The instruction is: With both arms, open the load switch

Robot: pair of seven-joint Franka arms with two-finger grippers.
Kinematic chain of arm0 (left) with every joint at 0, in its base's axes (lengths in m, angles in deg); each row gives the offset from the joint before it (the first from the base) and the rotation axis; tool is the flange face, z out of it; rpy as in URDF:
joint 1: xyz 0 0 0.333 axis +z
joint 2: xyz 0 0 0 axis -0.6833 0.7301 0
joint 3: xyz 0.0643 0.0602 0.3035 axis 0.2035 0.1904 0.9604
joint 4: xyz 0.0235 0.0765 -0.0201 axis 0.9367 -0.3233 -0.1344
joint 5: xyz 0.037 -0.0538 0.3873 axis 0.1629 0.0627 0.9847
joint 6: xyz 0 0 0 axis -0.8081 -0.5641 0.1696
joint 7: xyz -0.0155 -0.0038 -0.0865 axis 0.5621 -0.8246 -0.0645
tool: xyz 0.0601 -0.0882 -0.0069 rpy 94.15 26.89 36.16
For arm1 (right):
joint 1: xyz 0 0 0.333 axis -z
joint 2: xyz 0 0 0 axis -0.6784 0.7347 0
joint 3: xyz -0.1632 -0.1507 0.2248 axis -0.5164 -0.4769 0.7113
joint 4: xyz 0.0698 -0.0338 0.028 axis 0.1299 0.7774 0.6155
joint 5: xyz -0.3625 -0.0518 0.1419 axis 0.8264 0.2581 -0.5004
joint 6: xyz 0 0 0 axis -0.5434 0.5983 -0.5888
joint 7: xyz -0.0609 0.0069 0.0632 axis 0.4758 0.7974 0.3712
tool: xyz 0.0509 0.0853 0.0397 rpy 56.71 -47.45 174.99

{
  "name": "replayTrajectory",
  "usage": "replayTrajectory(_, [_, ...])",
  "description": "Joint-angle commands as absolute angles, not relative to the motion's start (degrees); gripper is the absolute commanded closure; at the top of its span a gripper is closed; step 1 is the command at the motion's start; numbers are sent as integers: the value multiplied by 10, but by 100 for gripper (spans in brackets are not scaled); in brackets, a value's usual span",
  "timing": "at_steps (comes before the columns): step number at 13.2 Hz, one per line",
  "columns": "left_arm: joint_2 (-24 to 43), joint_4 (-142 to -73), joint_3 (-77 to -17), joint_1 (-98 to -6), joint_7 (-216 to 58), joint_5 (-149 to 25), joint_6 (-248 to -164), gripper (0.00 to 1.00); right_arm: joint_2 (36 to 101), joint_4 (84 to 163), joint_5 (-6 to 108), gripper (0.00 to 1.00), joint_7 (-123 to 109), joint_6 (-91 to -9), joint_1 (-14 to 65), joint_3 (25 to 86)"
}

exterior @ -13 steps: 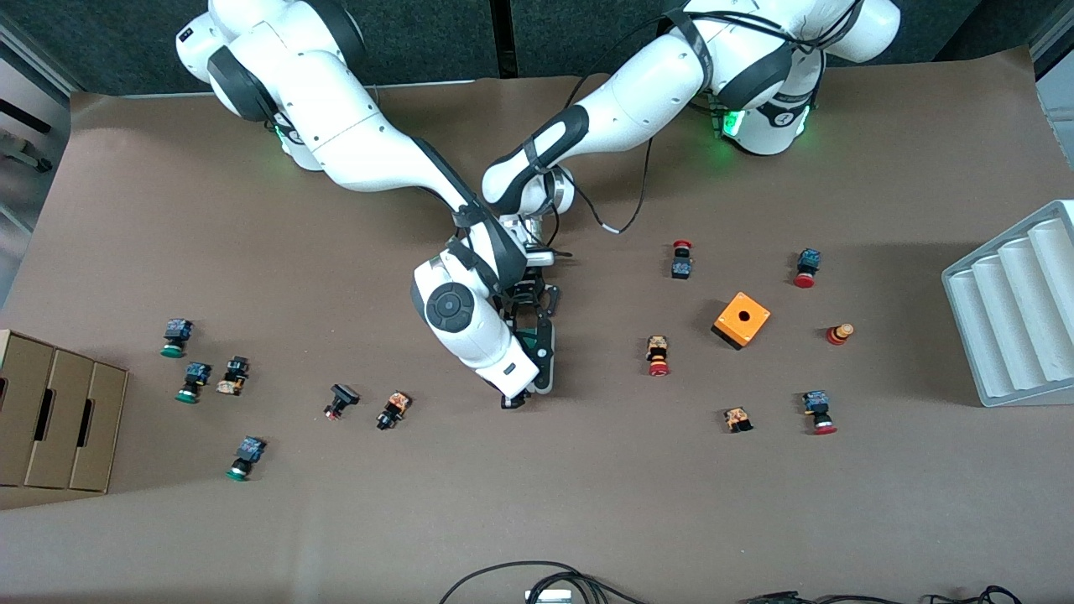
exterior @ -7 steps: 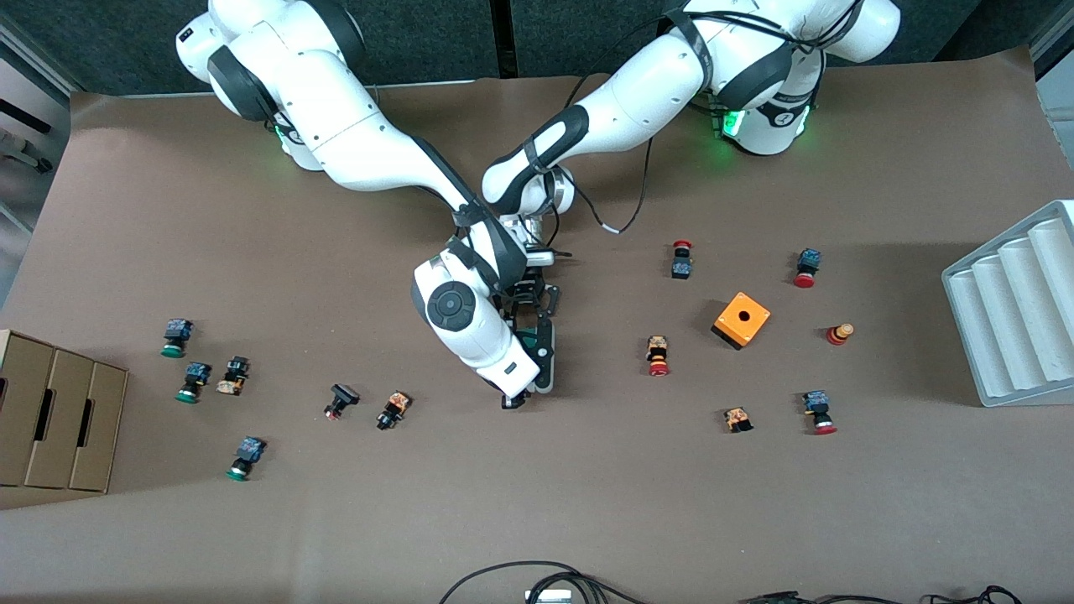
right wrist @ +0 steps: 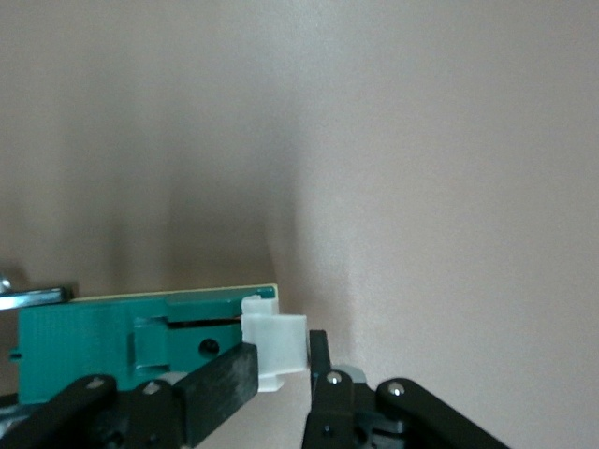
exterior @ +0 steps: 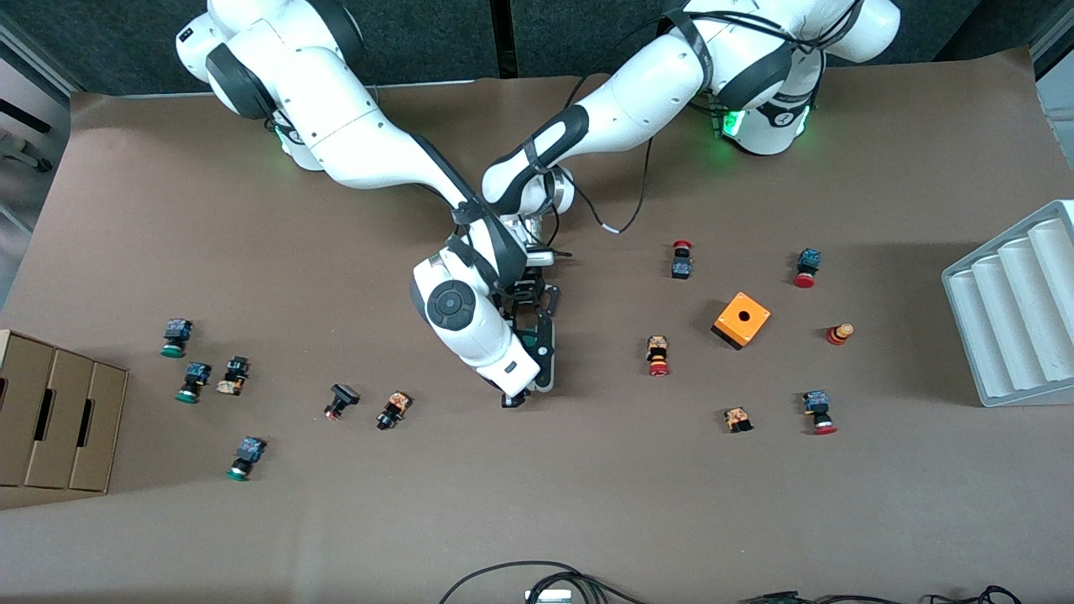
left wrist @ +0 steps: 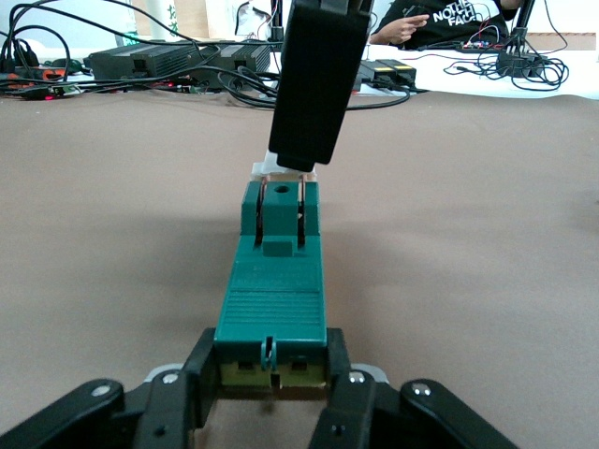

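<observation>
2 arms meet over the load switch (exterior: 541, 348), which they hold just above the brown surface (exterior: 587, 503), toward the right arm's end from the orange cube with a hole (exterior: 742, 320). The left pincer (left wrist: 271, 388) is clamped on the end of the green block farthest from the front camera, its black fingers (left wrist: 192, 379) pressing both sides of the body. The right pincer (right wrist: 281, 374) is closed on the white end piece (right wrist: 274, 343) at the other end of the switch, nearest the front camera, with 1 dark finger (right wrist: 220, 379) against each side of it. In the left wrist view the right pincer comes down from above onto that white piece. In the front view the right arm's wrist covers much of the switch. A red-capped push-button (exterior: 658, 356) lies between the switch and the orange cube.
</observation>
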State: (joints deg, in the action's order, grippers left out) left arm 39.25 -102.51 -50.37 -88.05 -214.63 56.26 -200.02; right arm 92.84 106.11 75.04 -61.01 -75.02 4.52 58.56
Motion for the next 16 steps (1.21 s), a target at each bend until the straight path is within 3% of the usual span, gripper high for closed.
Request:
replayTrajectory(1, [396,-1018,-489,-887,-2151,573,-2001,92,912,1072,761,70,-609,-728,41,584])
replayTrajectory(16, [396,-1017,-489,-887,-2150,573,-2001,92,900,1073,761,70,-609,-708,41,585])
